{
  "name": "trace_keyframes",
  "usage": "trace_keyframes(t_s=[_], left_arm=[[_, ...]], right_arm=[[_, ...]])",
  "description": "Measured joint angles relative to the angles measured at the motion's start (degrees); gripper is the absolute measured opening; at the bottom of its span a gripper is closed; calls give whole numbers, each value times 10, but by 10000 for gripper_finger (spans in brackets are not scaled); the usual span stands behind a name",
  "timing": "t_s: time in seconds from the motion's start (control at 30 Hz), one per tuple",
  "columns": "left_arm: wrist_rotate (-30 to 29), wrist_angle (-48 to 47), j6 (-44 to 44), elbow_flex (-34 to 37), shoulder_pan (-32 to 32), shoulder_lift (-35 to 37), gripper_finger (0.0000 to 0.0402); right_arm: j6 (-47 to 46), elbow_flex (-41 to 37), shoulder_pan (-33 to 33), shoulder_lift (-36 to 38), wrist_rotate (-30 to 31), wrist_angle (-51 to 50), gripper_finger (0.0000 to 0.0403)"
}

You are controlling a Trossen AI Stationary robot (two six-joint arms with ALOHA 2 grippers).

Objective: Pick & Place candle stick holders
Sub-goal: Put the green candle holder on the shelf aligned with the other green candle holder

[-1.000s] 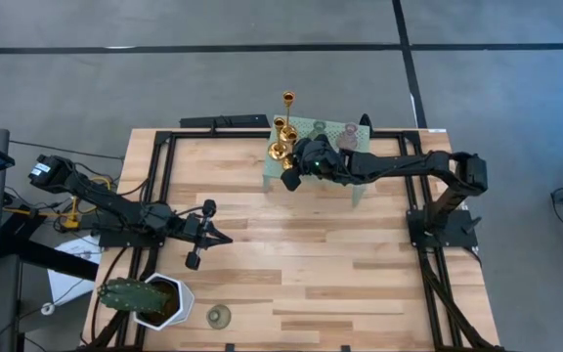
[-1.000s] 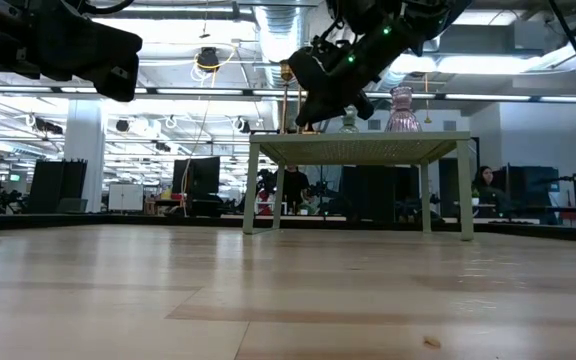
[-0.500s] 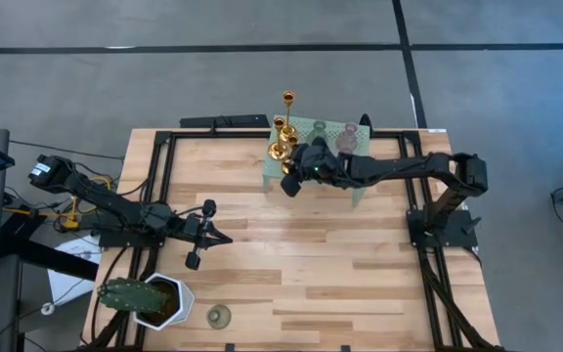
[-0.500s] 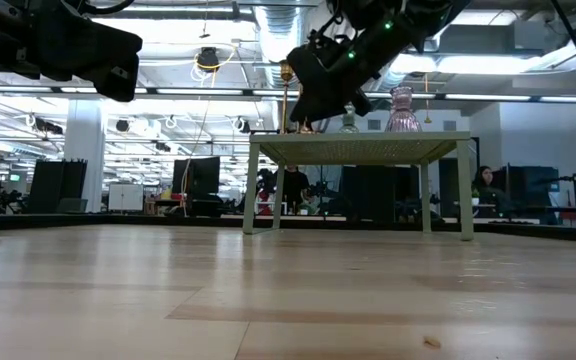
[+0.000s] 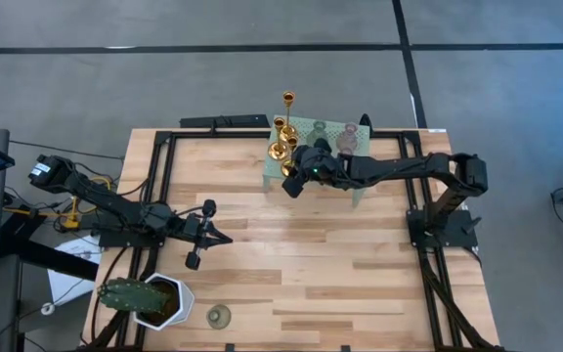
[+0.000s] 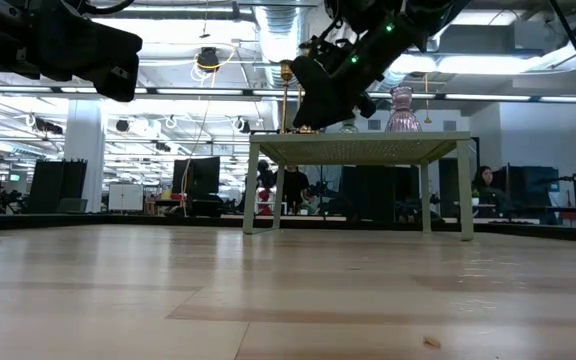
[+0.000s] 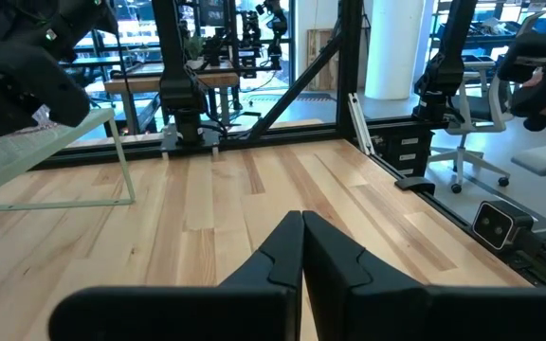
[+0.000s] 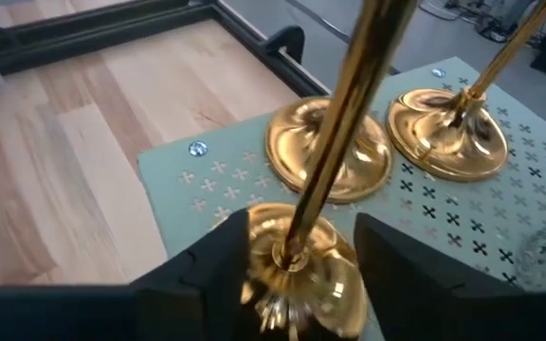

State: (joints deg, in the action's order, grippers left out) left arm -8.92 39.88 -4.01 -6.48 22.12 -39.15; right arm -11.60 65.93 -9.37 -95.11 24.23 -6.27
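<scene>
- Where the right wrist view looks down on the mint-green perforated stand [image 8: 500, 204], we see a gold holder [image 8: 297, 260] between the fingers of the right gripper [image 8: 297, 248]; its stem leans across the picture and runs out of frame. The fingers stand apart on either side of its base, and we cannot tell whether they touch it.
- Two more gold bases sit just beyond on the stand, a larger one [image 8: 330, 156] and one [image 8: 448, 133] with a thin stem; this view shows them apart.
- From the high view, the gold holders [image 5: 283, 137] cluster at the stand's left end, with a pale green holder [image 5: 320, 128] and a pinkish holder [image 5: 346, 138] beside them; the right gripper [image 5: 294, 176] covers part of the stand.
- The low view shows the pinkish holder [image 6: 402, 110] upright on the stand [image 6: 358, 148].
- Another pale green holder [image 5: 219, 316] stands on the desk [image 5: 321, 264] near the white pot with a cactus [image 5: 150, 299].
- The left gripper [image 7: 301, 248] hangs over the desk, fingers pressed together and empty.
</scene>
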Motion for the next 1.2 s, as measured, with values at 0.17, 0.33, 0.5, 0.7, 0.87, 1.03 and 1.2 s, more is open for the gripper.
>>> trace_keyframes(t_s=[0.17, 0.33, 0.5, 0.7, 0.87, 1.03, 1.2], left_arm=[[0, 0, 0, 0, 0, 0, 8], [0, -3, 0, 0, 0, 0, 8], [0, -4, 0, 0, 0, 0, 8], [0, -4, 0, 0, 0, 0, 8], [0, -4, 0, 0, 0, 0, 8], [0, -4, 0, 0, 0, 0, 8], [0, -4, 4, 0, 0, 0, 8]], right_arm=[[-3, 12, 3, 0, 0, -25, 219], [-9, 69, 9, 0, -1, -121, 236], [-18, 116, 26, 0, -2, -188, 236], [-21, 159, 64, 0, -4, -307, 237], [-67, 183, 94, 1, -5, -414, 230], [-115, 181, 123, 1, -103, -455, 197], [-83, 143, 162, 0, -238, -389, 117]])
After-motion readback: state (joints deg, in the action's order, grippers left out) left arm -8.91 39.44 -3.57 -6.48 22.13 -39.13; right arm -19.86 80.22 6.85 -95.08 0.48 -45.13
